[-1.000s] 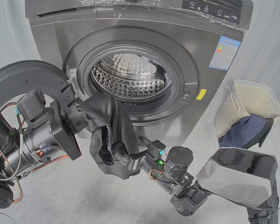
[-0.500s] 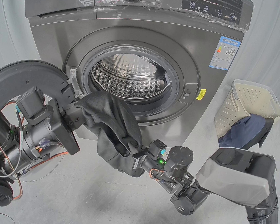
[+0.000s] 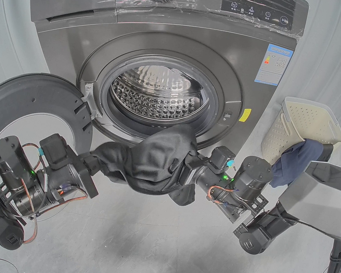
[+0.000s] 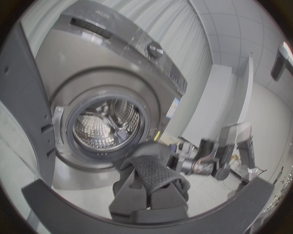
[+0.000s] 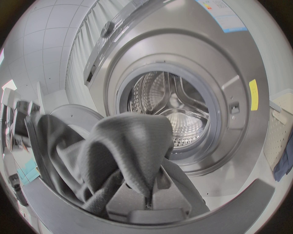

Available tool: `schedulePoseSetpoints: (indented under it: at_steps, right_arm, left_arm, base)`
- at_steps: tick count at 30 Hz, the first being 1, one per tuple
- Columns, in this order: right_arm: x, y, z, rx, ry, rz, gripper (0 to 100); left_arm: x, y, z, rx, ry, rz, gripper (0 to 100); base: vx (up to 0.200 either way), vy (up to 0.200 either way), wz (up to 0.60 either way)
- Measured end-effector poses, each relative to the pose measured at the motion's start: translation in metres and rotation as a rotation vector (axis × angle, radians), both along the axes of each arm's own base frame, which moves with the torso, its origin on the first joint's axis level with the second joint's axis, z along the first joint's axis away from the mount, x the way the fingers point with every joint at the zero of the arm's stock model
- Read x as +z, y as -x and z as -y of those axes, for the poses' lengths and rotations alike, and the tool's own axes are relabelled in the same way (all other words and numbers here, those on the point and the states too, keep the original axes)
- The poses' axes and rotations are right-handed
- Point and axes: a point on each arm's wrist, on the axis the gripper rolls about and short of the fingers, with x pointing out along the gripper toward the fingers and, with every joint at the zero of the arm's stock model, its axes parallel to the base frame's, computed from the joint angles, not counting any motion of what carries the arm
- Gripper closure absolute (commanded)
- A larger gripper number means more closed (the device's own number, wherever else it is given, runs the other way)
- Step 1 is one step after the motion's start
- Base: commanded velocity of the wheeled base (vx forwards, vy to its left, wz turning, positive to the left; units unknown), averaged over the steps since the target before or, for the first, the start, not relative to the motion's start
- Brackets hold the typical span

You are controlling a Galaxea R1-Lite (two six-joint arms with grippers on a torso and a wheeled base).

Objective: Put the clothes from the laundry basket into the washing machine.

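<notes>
a front-loading washing machine (image 3: pixel 251 59) stands at the far side, its round door (image 3: pixel 29 100) swung open to the left and its steel drum (image 3: pixel 154 97) in plain sight. in front of the opening, a dark grey garment (image 3: pixel 155 161) hangs stretched between the left gripper (image 3: pixel 92 162) and the right gripper (image 3: pixel 186 172), sagging a little in the middle. the left gripper is clamped tight on the garment's left end, and the right gripper is clamped tight on its right end. the cloth's top fold sits at the lower rim of the opening; it may be brushing the rim, but that is hard to judge. to the right of the machine, a cream laundry basket (image 3: pixel 313 117) leans tilted, with a blue garment (image 3: pixel 297 158) spilling over its near edge.
</notes>
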Motion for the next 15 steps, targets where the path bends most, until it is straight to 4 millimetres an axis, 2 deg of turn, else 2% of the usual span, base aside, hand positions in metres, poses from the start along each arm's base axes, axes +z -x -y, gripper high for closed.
schedulePoseSetpoints:
  at_steps: [5, 6, 10, 15]
  right_arm:
    - [0.017, 0.013, 0.007, 0.003, -0.025, 0.013, 100]
    - [0.020, 0.016, 0.008, 0.003, -0.030, 0.013, 100]
    - [0.029, 0.024, 0.010, 0.007, -0.049, 0.017, 100]
    - [0.036, 0.029, 0.012, 0.011, -0.062, 0.027, 100]
  left_arm:
    - [-0.032, -0.008, 0.001, 0.012, -0.097, -0.082, 100]
    - [-0.037, -0.009, 0.002, 0.012, -0.112, -0.096, 0]
    - [-0.056, -0.014, 0.004, 0.002, -0.158, -0.151, 0]
    - [-0.068, -0.014, 0.004, -0.010, -0.181, -0.201, 0]
  base:
    - [0.000, 0.000, 0.00]
    - [0.000, 0.000, 0.00]
    - [0.000, 0.000, 0.00]
    - [0.000, 0.000, 0.00]
